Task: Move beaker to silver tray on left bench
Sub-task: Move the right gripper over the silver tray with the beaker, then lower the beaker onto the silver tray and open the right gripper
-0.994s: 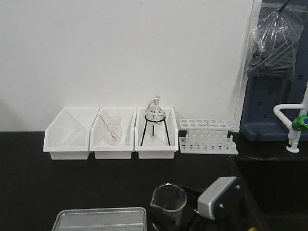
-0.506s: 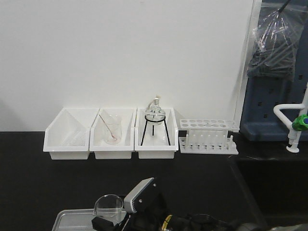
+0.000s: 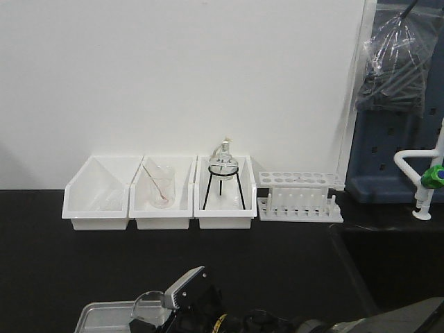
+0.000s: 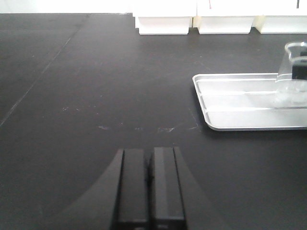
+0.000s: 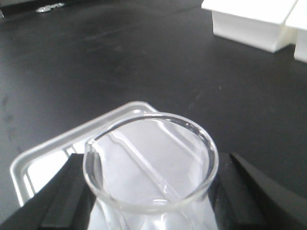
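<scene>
Left tool (image 4: pixel 149 160) hung low over bare black desk (image 4: pixel 86 81), fingers pressed together, gripping nothing. Silver tray (image 4: pixel 240 103) lay flat on the desk to its right, near the front edge in the front view. Beaker (image 4: pixel 293 76) stood upright over the tray's middle: small, clear glass, cylindrical, empty, with a thick rolled rim and a pour spout. Couldn't tell if its base touched the tray floor. Right tool (image 5: pixel 153 201) was clamped on the beaker, one dark finger on each side of the wall below the rim. Back row against the wall: three white bins (image 3: pixel 158 201), one with a round flask on a black tripod (image 3: pixel 223 182), then a white test-tube rack (image 3: pixel 300 196).
</scene>
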Controlling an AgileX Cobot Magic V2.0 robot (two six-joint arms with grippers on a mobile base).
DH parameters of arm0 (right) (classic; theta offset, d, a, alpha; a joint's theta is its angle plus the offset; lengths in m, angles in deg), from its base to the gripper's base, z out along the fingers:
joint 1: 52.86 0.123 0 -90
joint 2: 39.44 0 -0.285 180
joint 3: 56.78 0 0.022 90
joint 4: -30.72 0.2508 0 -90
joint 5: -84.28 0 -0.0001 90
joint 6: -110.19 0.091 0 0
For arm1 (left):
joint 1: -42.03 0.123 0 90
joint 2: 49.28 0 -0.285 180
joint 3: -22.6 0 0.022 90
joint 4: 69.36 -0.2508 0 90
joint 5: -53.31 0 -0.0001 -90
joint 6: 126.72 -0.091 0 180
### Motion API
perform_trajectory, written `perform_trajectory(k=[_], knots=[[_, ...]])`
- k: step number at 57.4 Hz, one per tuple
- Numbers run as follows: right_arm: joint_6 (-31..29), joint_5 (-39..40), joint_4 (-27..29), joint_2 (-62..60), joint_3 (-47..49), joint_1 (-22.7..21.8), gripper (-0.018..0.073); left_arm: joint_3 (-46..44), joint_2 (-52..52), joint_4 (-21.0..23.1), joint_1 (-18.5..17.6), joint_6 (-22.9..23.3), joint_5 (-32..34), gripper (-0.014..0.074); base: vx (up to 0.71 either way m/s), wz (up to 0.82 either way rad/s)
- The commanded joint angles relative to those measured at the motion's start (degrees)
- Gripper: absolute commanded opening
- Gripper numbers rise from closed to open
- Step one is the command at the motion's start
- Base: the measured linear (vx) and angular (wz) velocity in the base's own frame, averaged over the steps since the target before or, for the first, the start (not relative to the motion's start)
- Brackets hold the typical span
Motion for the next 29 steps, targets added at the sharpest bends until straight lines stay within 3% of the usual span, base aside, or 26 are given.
perform_trajectory(k=[1,14,29], knots=[[-0.48,4.35,1.11,-2.77,1.67,-0.08,0.0029,1.59,0.89,0.43,-0.28,0.32,4.42,0.0001,0.0,0.0],[-0.48,4.53,1.04,-2.49,1.67,-0.08,0.0196,1.59,0.89,0.43,-0.28,0.32,4.42,0.0001,0.0,0.0],[-0.48,4.6,1.04,-2.49,1.67,-0.08,0.0499,1.59,0.89,0.43,-0.28,0.32,4.42,0.0001,0.0,0.0]])
